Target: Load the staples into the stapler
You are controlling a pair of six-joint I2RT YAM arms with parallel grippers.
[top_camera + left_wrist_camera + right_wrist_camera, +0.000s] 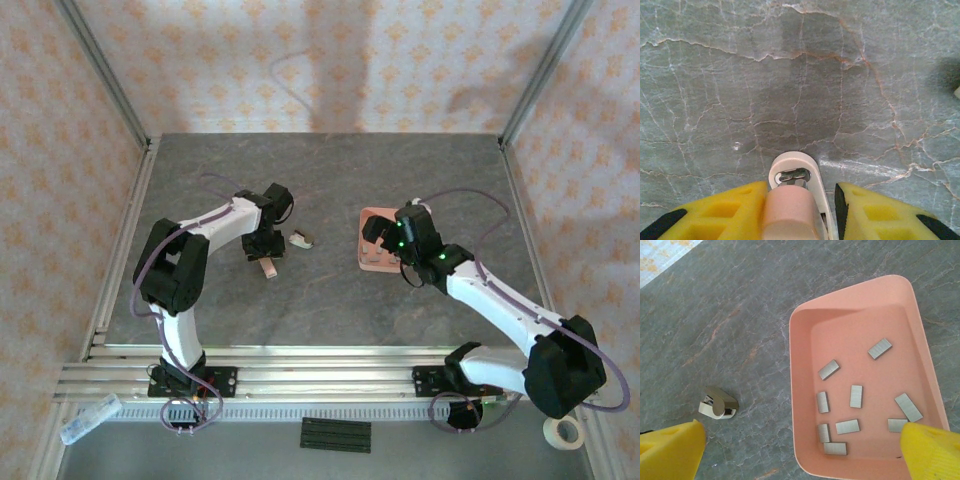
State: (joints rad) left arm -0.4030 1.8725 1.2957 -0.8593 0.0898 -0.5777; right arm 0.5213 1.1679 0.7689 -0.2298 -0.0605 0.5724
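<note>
Stapler (790, 212) inside downturned left end effector (800, 196), grip unclear; right end effector (800, 440) released above staples (856, 396)

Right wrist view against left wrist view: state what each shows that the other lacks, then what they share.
Right wrist: a pink tray holding nine grey staples, and a small white-and-metal piece on the table, jaws wide apart. Left wrist: the pale-pink stapler between closer-set jaws. Shared: the grey marbled table and yellow jaws.
</note>
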